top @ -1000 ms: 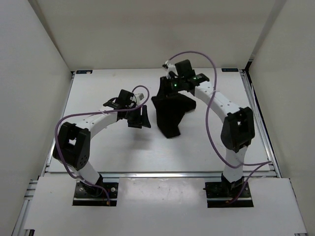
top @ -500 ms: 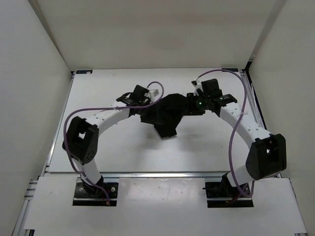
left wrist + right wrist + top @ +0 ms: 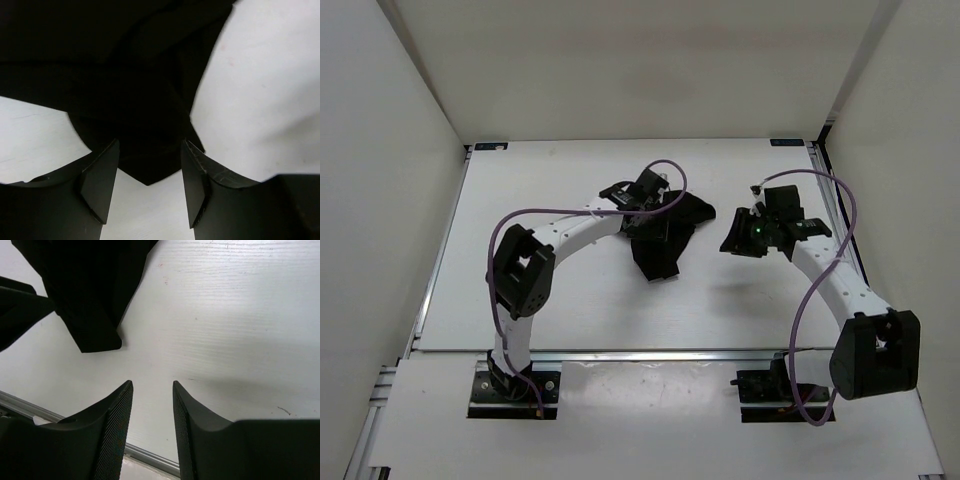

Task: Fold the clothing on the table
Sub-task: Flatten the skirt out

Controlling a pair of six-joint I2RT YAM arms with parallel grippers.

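Near edge first: large flat white rectangular table (image 3: pixel 540 300), metal rails on its sides, two white jointed arms bolted there, the left arm (image 3: pixel 570 232) and the right arm (image 3: pixel 825 280).

The small plain black floppy fabric garment (image 3: pixel 662 258) lies crumpled mid-table, a bit right of centre, bunched and not flat. One pointed end faces the near edge, and a lobe spreads toward the far right.

The left gripper (image 3: pixel 149 155) sits over the garment's middle. Its fingers (image 3: pixel 100 185) are spread apart, a corner of cloth lies in the gap, and nothing is pinched.

The right gripper (image 3: pixel 152 390) hangs just right of the garment and apart from it. Its fingers are released, with only bare table between them.

Step in hand, my read: the left is getting a hold on the cloth to spread or fold it. To do it well:
- Go low and pinch a single layer at the corner, not the whole bunch.
- Bring the right onto the opposite edge and pull flat before folding over.
- The risk is grabbing stacked layers and dragging the lump.

Count: one garment, one table, two arms, two grippers.
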